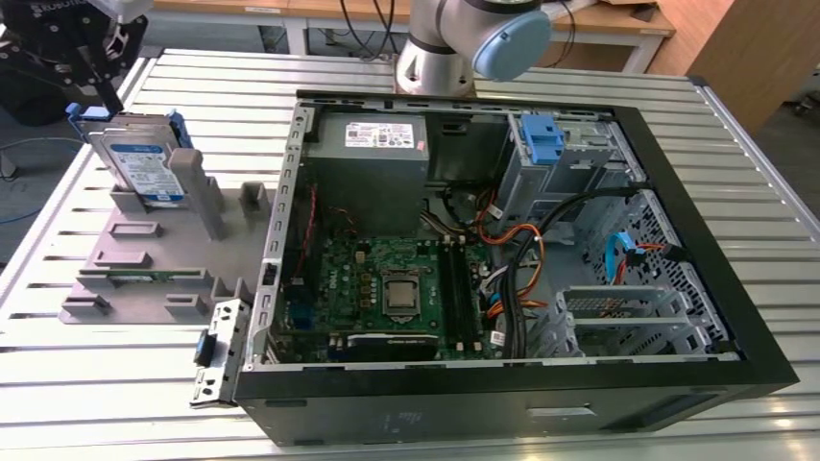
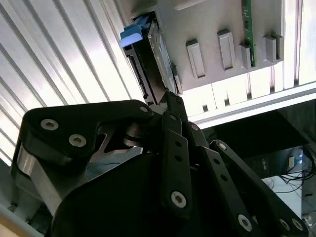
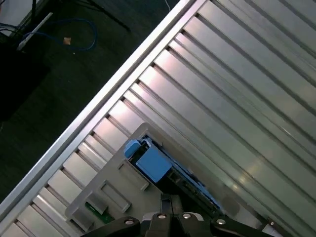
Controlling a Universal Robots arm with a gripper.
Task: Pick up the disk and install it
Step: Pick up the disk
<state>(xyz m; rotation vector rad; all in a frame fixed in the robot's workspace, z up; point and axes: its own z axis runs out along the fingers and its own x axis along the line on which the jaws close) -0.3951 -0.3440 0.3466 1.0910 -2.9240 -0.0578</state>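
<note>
- Exterior view: disk (image 1: 144,165) upright in the grey stand (image 1: 141,259) on the counter (image 1: 103,384), beside the open computer case (image 1: 513,389). Not lifted, not installed, by the look of it. Gripper (image 1: 106,96) just above its top edge.
- Second wrist view: gripper (image 2: 165,101) right at the disk's (image 2: 150,54) end. Closed, contact unclear, tips masked by own linkage.
- First wrist view: disk (image 3: 158,165) seated in the stand (image 3: 113,192); gripper (image 3: 165,200) mostly cut off.

A: What's the arm (image 1: 443,48) like?
B: Silver-grey tubes, a rounded joint with a pale blue cap (image 1: 513,43).
A: And the gripper (image 2: 170,101)?
B: Matte black, flat jointed links held by silver screws (image 2: 178,199), with a bare metal block (image 2: 27,170) at one side.
</note>
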